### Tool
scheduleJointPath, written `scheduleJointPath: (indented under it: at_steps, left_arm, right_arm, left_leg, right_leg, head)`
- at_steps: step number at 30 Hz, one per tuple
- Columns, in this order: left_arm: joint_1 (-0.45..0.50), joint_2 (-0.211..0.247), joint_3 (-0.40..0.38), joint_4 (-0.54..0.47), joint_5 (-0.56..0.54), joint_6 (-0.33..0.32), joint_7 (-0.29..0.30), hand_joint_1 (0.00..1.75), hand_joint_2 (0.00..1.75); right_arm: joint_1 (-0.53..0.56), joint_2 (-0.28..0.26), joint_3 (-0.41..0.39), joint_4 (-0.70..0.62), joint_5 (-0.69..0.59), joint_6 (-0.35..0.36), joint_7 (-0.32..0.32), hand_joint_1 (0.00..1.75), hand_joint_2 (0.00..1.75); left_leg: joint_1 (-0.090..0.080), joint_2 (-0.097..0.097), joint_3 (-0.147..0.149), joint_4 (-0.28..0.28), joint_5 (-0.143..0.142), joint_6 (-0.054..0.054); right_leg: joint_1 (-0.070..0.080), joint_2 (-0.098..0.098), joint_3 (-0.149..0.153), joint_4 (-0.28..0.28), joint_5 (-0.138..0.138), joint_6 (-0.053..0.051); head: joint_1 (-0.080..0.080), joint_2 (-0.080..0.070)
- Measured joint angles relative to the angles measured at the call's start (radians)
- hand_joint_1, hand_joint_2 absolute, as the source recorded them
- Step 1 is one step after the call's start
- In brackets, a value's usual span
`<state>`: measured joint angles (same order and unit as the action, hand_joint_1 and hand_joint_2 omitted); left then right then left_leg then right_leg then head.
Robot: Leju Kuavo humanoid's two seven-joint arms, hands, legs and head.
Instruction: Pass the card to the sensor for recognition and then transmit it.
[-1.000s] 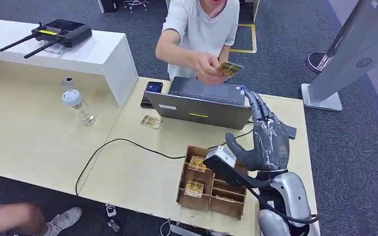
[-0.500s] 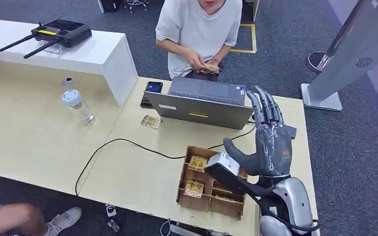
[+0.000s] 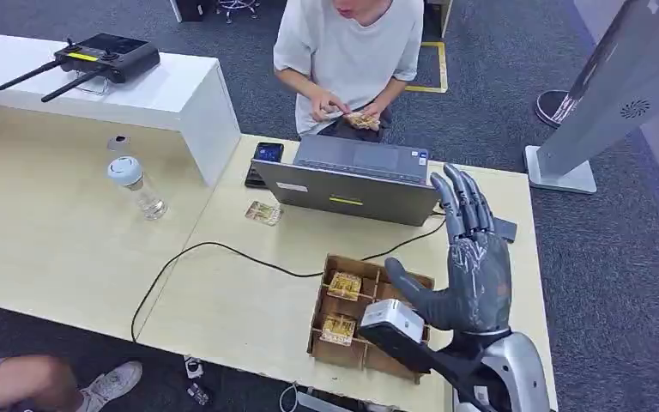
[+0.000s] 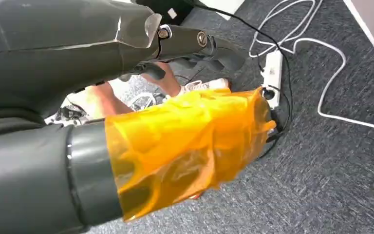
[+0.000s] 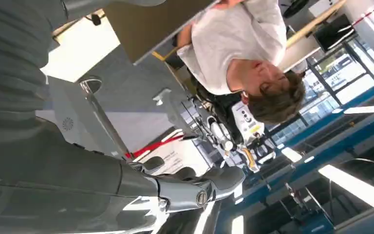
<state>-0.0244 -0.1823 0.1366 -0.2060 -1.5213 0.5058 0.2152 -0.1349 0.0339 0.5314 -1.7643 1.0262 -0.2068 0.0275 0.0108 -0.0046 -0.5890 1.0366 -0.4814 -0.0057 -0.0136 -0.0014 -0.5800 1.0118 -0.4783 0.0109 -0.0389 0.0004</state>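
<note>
Right robot hand [image 3: 474, 273] is raised above the counter [image 3: 240, 300], fingers spread, thumb out, nothing held. Left robot hand [image 4: 126, 53] is seen hanging over the floor beside an orange film cover; whether it is spread or closed cannot be told.

A card [image 3: 362, 119] is held in the person's hands [image 3: 343, 112] behind the laptop [image 3: 352, 178], well apart from the robot. More cards [image 3: 344, 285] are stored in the wooden tray [image 3: 369, 356], just beside the right robot hand. One loose card [image 3: 263, 212] lies flat near the laptop's front edge. The sensor cannot be identified with certainty.

Step judged: handover finished, no card in hand; a fresh cycle is due. Next move calls for the right robot hand to be lowered to the tray and a card pinched by its edge, thin and flat, so a slip is likely
</note>
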Motion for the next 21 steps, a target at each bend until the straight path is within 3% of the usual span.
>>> scheduleJointPath:
  at_steps: [21]
  left_arm:
    - [0.005,0.0,0.024,0.0,0.01,0.021,0.006,0.0,0.0]
  right_arm:
    - [0.14,-0.03,0.003,0.036,-0.022,-0.016,-0.025,0.0,1.75]
  left_leg:
    - [0.0,0.0,0.0,0.0,0.0,0.0]
  right_leg:
    - [0.0,0.0,0.0,0.0,0.0,0.0]
  head:
    - [0.0,0.0]
